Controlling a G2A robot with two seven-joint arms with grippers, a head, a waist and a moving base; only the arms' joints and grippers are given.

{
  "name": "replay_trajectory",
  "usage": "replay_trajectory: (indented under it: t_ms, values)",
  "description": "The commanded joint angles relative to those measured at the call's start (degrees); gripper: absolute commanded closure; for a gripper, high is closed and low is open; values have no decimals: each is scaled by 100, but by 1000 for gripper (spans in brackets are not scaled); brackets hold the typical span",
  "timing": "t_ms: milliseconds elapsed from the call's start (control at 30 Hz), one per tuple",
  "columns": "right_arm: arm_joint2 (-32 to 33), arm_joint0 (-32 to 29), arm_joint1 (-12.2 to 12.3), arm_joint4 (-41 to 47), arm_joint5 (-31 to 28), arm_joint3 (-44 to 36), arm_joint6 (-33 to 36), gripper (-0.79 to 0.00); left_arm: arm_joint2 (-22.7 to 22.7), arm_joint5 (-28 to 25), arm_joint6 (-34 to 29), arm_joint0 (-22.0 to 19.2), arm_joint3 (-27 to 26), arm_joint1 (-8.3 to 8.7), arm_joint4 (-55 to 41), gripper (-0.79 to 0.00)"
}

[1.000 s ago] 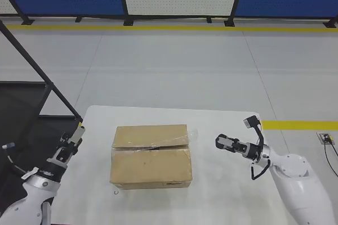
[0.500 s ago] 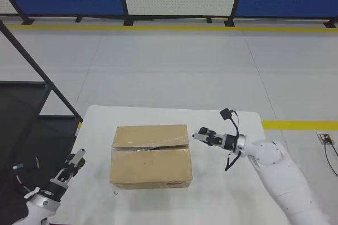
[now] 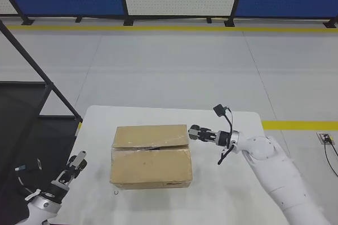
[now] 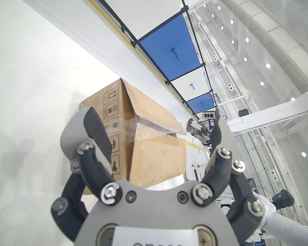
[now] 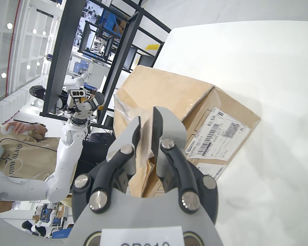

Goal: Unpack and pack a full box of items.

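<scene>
Top view puts your left gripper [image 3: 79,161] at the near-left edge of the table [image 3: 225,191], well apart from the cardboard box [image 3: 151,163], which stands closed at mid-table. Left wrist view gives you what that angle leaves too small to read: its fingers [image 4: 97,129] are spread wide with nothing between them. Your right gripper [image 3: 192,134] sits at the box's far-right corner. Right wrist view shows it still closing on a loose tape end [image 5: 144,135] curling off the top seam.
</scene>
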Motion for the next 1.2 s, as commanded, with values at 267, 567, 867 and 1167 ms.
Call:
replay_trajectory:
  t_ms: [267, 567, 867, 1167]
  values:
    - [348, -697, 140, 473, 523, -1304, 229, 0, 126, -22, -108, -72, 155, 67, -108, -785]
    - [628, -1287, 237, 836, 832, -2204, 273, 0, 228, -65, -181, -103, 258, 124, -146, -785]
    - [690, -1536, 267, 915, 1204, -2301, 141, 0, 290, -73, -197, -121, 253, 179, -189, -785]
    - [572, -1396, 218, 1059, 1248, -1806, -42, 0, 615, -56, 154, -334, 119, 188, -311, -785]
